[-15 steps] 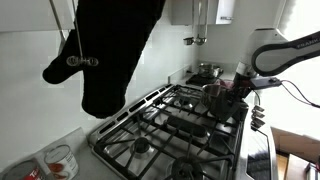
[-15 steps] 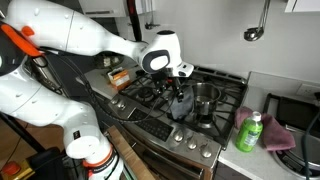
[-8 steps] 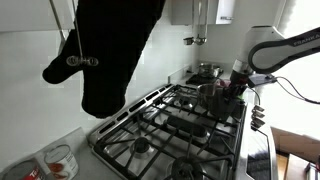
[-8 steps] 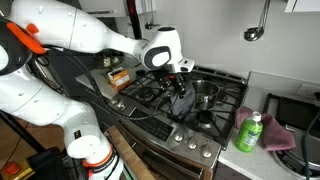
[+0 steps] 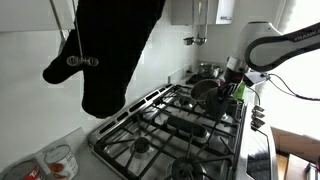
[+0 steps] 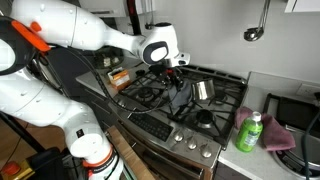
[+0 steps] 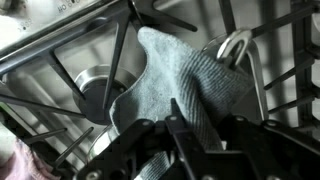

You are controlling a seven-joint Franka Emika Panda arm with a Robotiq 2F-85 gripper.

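One grey cloth (image 6: 181, 97) is clamped between the jaws and held over the stove (image 6: 152, 126). Its loose end hangs down to the black grate (image 7: 120, 50), just beside a small steel pot (image 6: 203, 90); whether it touches the bars cannot be told. The cloth is pinched near one edge, probably so that the rest drapes free. In the wrist view it is spread across the bars, beside a burner (image 7: 92, 88). A green bottle (image 6: 250, 132) is stood on the counter (image 6: 265, 162) near the stove, likely kept off the heat. No writing can be read; the bottle's label is too small.
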